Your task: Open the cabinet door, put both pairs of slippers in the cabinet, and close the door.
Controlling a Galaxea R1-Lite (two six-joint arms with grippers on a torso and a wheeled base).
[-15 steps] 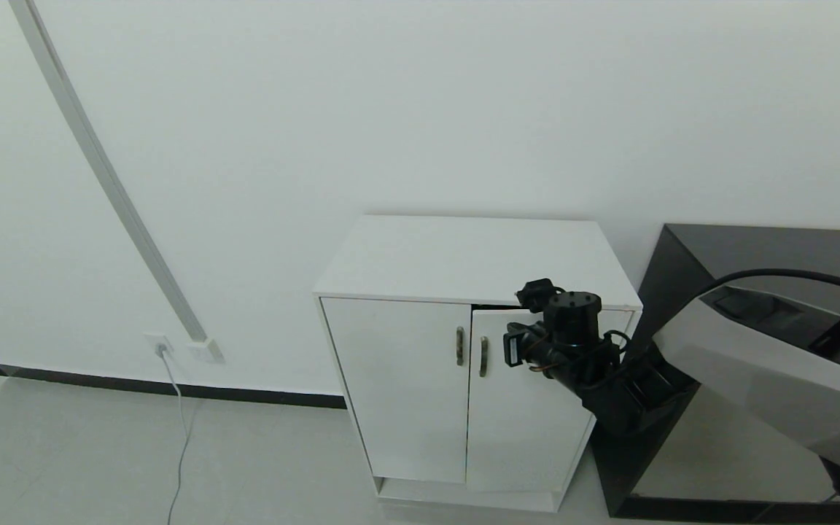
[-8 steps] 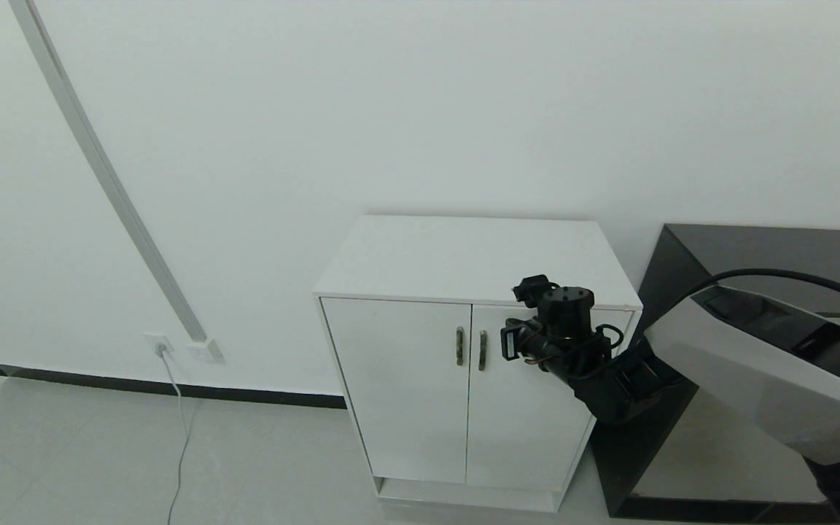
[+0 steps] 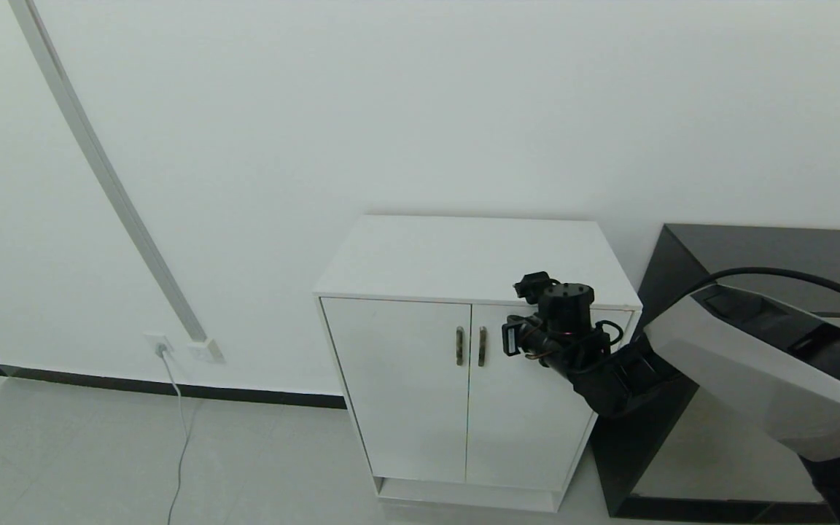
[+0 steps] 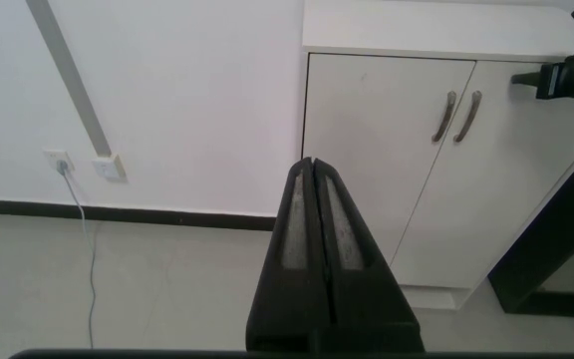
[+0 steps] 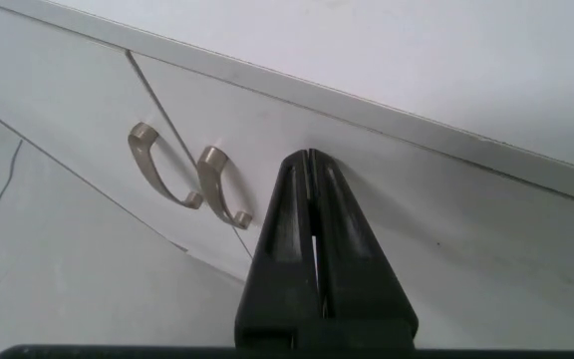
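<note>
- cabinet: white, two doors, stands on the floor against the wall. Both doors sit flush and closed.
- left door and right door meet at the centre seam. left handle and right handle sit upright near the top, one just either side of the seam.
- right gripper: clenched, fingers pressed together with nothing between them. The tip is at the upper face of the right door, just beside the right handle on the side away from the seam, and just below the cabinet's top edge. Can't tell if it actually touches the panel.
- left gripper: also clenched and empty. It is held well back from the cabinet, out over the floor, aimed at the cabinet's left side.
- black unit: just right of the cabinet; can't tell if they touch.
- socket: on the wall left of the cabinet, with a cable hanging from it down to the floor.
- grey trunking: runs diagonally down the wall and ends at a box beside the socket.
</note>
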